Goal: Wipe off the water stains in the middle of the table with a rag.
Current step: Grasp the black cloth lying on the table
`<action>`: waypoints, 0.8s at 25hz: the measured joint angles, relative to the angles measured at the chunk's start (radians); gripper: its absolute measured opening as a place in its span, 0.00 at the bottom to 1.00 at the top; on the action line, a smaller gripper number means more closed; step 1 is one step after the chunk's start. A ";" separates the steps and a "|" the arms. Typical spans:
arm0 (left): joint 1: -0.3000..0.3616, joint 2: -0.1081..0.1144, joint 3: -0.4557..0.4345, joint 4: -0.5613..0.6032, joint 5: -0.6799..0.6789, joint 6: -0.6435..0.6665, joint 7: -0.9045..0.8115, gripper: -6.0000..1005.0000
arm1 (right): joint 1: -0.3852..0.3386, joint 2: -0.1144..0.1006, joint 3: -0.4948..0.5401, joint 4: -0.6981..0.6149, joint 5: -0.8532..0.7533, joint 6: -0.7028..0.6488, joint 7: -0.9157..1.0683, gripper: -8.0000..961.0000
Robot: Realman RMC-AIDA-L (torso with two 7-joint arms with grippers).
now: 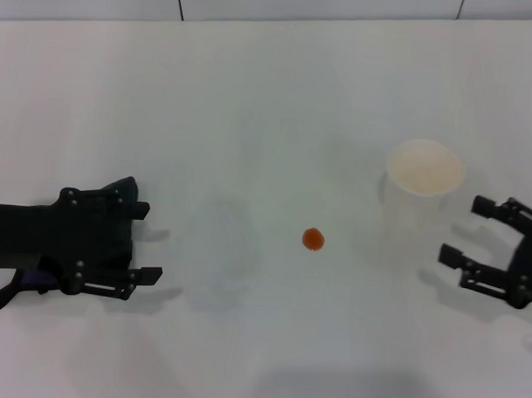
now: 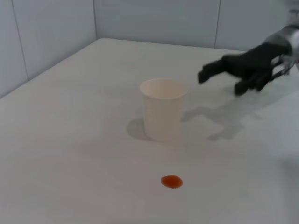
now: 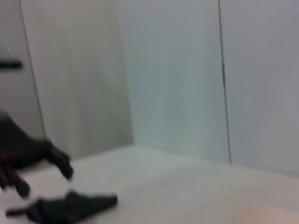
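The left tool [image 1: 146, 240] hovers low over the white desk [image 1: 252, 94], fingers spread and released. The dark rag [image 3: 70, 207] lies beneath it. At mid-desk sits the small round orange-red water stain [image 1: 313, 239], beside a whitish cup [image 1: 421, 191]. The right tool [image 1: 461, 232] is spread open by the cup.

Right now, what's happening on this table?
Nothing is wiped yet. The small round orange-red stain sits untouched mid-table beside the translucent whitish cup. The dark green-black rag lies on the white table by the left gripper, whose fingers are open. The right gripper hovers open by the cup.
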 joint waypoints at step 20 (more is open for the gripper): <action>0.000 -0.008 0.002 0.000 0.000 -0.014 -0.004 0.86 | -0.068 0.014 0.085 -0.490 -0.222 -0.052 0.170 0.91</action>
